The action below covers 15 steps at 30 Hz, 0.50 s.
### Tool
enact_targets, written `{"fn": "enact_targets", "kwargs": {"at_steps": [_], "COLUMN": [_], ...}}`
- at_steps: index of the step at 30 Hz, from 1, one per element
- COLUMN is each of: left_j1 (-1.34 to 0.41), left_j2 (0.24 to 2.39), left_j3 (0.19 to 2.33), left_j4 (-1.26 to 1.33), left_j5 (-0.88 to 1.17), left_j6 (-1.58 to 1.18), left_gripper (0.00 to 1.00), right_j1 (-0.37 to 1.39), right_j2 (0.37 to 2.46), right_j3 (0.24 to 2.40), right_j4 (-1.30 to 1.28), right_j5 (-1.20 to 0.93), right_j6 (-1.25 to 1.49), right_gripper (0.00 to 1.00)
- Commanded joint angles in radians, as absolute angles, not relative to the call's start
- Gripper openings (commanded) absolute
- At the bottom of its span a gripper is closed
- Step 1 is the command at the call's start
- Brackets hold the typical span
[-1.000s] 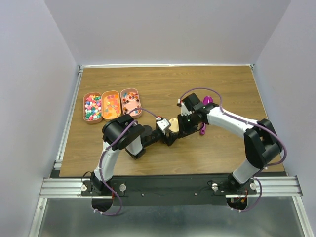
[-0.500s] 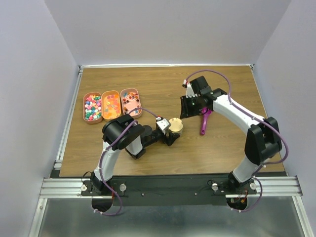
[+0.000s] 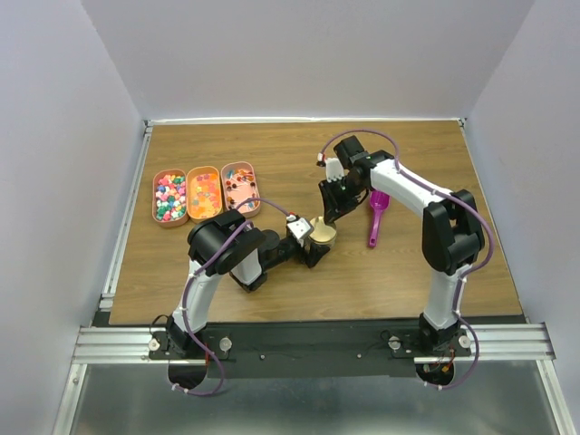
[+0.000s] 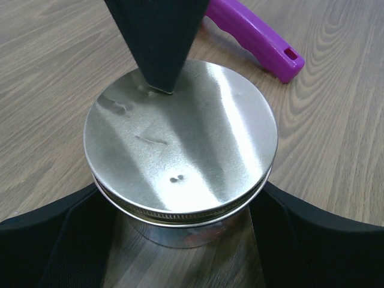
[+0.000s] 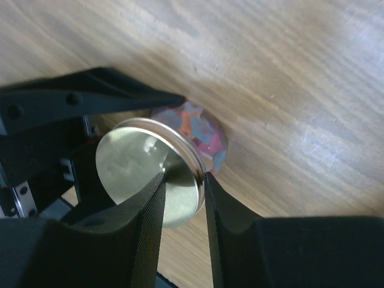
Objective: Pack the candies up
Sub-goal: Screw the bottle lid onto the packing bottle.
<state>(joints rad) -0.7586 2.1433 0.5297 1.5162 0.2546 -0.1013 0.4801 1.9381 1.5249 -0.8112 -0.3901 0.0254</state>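
Being clamped by the left gripper (image 4: pixel 180 237), the jar (image 5: pixel 216 150) of candies (image 5: pixel 193 125) is being closed, the right gripper (image 5: pixel 183 178) straddling the lid (image 4: pixel 180 144) rim, its grip being unclear; tightening is judged outstanding.

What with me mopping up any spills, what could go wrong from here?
1. The right hand straddles only the rim of the lid; twisting from there could slip or cock it.
2. If the left hand loses its hold on the jar, it could tip and spill the candies.
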Motion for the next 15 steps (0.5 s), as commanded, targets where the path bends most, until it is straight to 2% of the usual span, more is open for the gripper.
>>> {"fn": "enact_targets", "kwargs": {"at_steps": [1,8,15], "left_j1": [-0.75,-0.75,-0.75], "left_j2": [2.203,2.2,2.197], "left_j3": [0.505,0.511,0.512], "left_j4": [1.936,1.91,1.904], "left_j5": [0.239,0.233,0.221], "left_j6": [-0.112,-0.101,-0.104], "left_gripper": [0.73,0.73,0.73], "right_j1": [0.476,0.474,0.497], "right_j2": [1.96,1.973,1.945], "right_j3": [1.549,1.529,1.468], "right_j4": [-0.89,-0.92,-0.946], "right_j5": [-0.454,-0.482,-0.428], "right_j6": [-0.041,-0.046,-0.002], "right_gripper": [0.36,0.3,0.17]}}
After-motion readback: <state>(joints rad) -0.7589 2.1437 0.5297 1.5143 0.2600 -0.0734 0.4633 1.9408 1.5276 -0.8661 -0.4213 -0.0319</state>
